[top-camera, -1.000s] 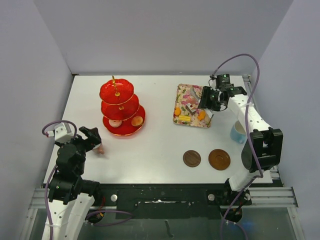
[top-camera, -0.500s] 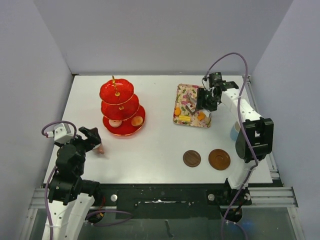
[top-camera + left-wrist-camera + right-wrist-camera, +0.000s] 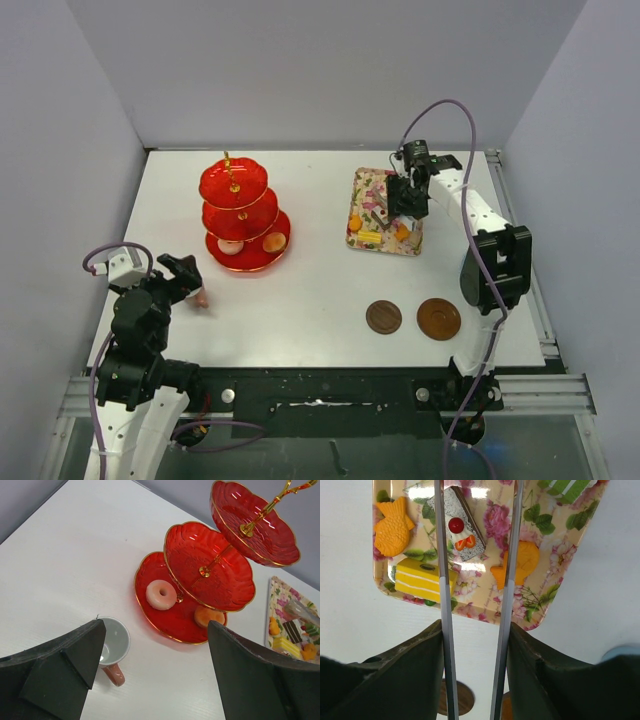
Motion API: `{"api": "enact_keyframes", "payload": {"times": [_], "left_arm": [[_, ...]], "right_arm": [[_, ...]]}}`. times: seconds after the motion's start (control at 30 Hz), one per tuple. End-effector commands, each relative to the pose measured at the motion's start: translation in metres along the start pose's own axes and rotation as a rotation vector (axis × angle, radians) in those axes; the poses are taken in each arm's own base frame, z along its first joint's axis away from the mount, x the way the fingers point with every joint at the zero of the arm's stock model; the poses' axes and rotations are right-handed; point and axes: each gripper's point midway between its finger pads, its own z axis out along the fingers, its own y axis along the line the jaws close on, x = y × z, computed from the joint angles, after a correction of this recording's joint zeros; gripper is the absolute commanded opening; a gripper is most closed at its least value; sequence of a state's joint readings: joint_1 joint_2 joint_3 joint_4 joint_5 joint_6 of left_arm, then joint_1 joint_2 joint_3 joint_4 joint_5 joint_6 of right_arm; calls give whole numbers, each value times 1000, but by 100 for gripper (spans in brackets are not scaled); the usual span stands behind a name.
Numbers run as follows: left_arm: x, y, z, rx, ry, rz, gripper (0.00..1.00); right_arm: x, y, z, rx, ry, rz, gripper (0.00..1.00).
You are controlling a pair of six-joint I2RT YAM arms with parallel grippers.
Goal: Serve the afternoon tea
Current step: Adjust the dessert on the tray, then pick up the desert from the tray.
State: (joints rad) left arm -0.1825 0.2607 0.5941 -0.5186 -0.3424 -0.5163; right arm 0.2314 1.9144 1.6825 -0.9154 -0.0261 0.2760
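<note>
The red three-tier stand (image 3: 238,212) with a gold handle holds a pale doughnut (image 3: 161,594) and an orange cake (image 3: 209,616) on its bottom tier. The pink cup (image 3: 112,642) stands upright by my open, empty left gripper (image 3: 156,625), lower than its fingers. My right gripper (image 3: 475,635) is shut on metal tongs (image 3: 442,580). The tongs' open arms straddle a dark cake slice (image 3: 460,525) on the flowered tray (image 3: 383,212). A yellow cake (image 3: 420,580), two orange fish-shaped sweets (image 3: 394,527) and a green cake (image 3: 567,487) also lie on the tray.
Two round brown saucers (image 3: 383,317) (image 3: 438,319) lie side by side near the front right. Only a sliver of the light-blue cup (image 3: 620,652) shows at the right wrist view's edge; in the top view my right arm (image 3: 490,265) hides it. Walls close in three sides.
My right arm has swung left and farther over the tray with the tongs. The left arm and the pink cup have not moved.
</note>
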Motion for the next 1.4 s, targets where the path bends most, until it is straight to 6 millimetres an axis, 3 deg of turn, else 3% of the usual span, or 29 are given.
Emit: {"api": "enact_keyframes", "payload": {"times": [0.0, 0.77, 1.37], "left_arm": [[-17, -12, -1, 50, -62, -18, 82], [-15, -12, 0, 46, -54, -16, 82], [-15, -11, 1, 41, -50, -13, 82]], "right_arm": [[-17, 2, -11, 38, -51, -33, 45], [-33, -7, -35, 67, -171, 33, 30], [-23, 13, -69, -56, -252, 49, 29]]}}
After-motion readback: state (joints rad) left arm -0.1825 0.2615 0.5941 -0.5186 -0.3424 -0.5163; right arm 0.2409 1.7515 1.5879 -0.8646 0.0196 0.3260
